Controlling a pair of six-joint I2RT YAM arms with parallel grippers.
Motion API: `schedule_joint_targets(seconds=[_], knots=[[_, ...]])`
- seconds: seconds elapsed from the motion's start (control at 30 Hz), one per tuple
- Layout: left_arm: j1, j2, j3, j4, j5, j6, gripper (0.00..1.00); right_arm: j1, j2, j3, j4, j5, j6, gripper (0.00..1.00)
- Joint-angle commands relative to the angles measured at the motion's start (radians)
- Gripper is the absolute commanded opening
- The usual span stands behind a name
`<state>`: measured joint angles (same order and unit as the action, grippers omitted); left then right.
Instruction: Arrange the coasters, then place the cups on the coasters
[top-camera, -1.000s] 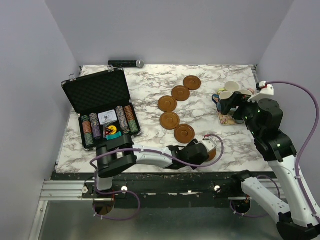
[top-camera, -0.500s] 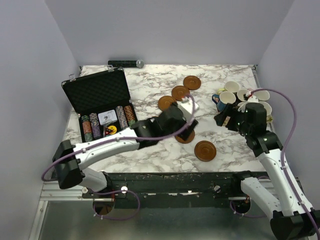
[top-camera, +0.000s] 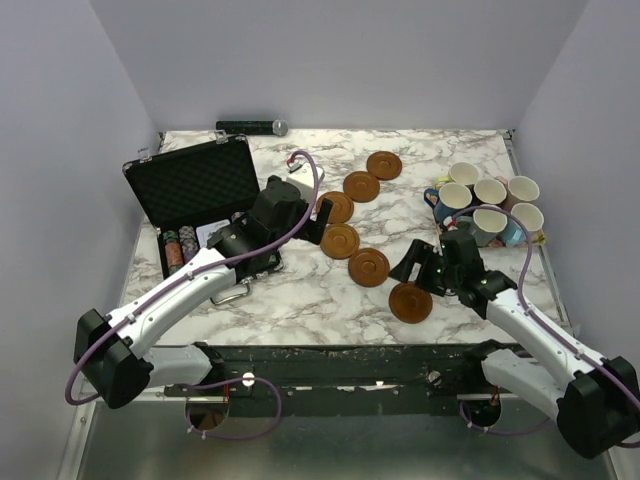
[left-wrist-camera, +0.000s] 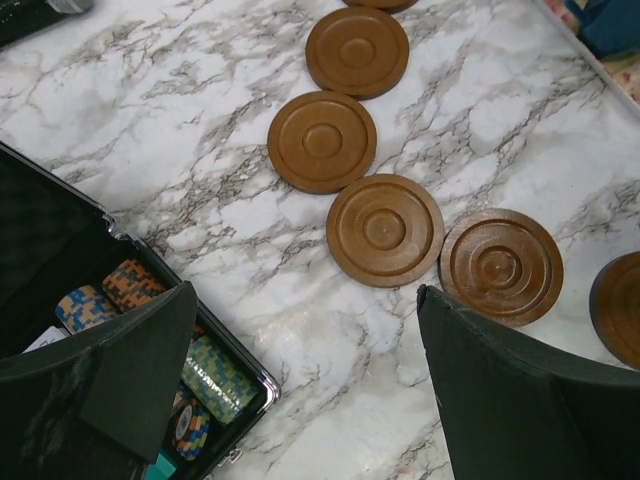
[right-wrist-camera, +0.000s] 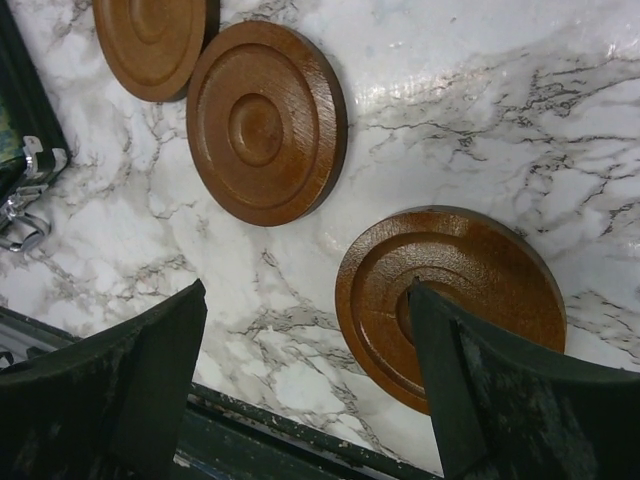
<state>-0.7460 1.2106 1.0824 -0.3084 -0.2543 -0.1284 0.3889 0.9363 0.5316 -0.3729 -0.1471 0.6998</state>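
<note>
Six brown coasters lie in a curved line from the back (top-camera: 384, 165) through the middle (top-camera: 340, 240) to the nearest one (top-camera: 410, 302). Several cups (top-camera: 490, 192) stand clustered on a floral tray (top-camera: 446, 238) at the right. My left gripper (top-camera: 312, 214) hovers open and empty over the marble beside the row, between the chip case and a middle coaster (left-wrist-camera: 385, 229); its midpoint is here (left-wrist-camera: 305, 295). My right gripper (top-camera: 413, 272) is open and empty, low over the nearest coaster (right-wrist-camera: 450, 300), with one finger in front of its centre; the midpoint is here (right-wrist-camera: 305, 290).
An open black case (top-camera: 190, 190) with poker chips (left-wrist-camera: 215, 370) stands at the left, its corner under my left fingers. A dark cylinder (top-camera: 251, 127) lies at the back edge. The table's front edge (right-wrist-camera: 300, 425) is just below the nearest coaster.
My left arm swung from the front edge up to the middle of the coaster row and opened, leaving a coaster at the front. My right arm came from the cups down to that coaster.
</note>
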Motion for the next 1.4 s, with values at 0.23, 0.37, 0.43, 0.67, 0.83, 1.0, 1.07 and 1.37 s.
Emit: schedule_joint_targets(seconds=[0.23,0.37,0.43,0.67,0.83,1.0,1.07,1.37], knots=[[0.000,0.043,-0.003,-0.005,-0.013,0.009,0.99,0.042,0.064,-0.099,0.149,0.098,0.099,0.89],[0.000,0.053,-0.003,0.000,-0.011,0.010,0.99,0.047,0.067,-0.107,0.140,0.103,0.106,0.89],[0.000,0.061,0.001,-0.003,-0.013,0.012,0.99,0.053,0.062,-0.111,0.132,0.106,0.115,0.89],[0.000,0.070,0.001,-0.003,-0.008,0.010,0.99,0.067,0.056,-0.130,0.121,0.112,0.136,0.89],[0.000,0.076,0.001,-0.003,-0.002,0.010,0.99,0.084,0.061,-0.128,0.114,0.116,0.147,0.89],[0.000,0.076,0.001,-0.003,-0.002,0.010,0.99,0.094,0.062,-0.148,0.129,0.126,0.162,0.89],[0.000,0.076,0.001,-0.003,-0.002,0.009,0.99,0.096,0.068,-0.153,0.143,0.130,0.167,0.89],[0.000,0.081,-0.001,-0.003,0.000,0.009,0.99,0.096,0.105,-0.157,0.193,0.207,0.184,0.89]])
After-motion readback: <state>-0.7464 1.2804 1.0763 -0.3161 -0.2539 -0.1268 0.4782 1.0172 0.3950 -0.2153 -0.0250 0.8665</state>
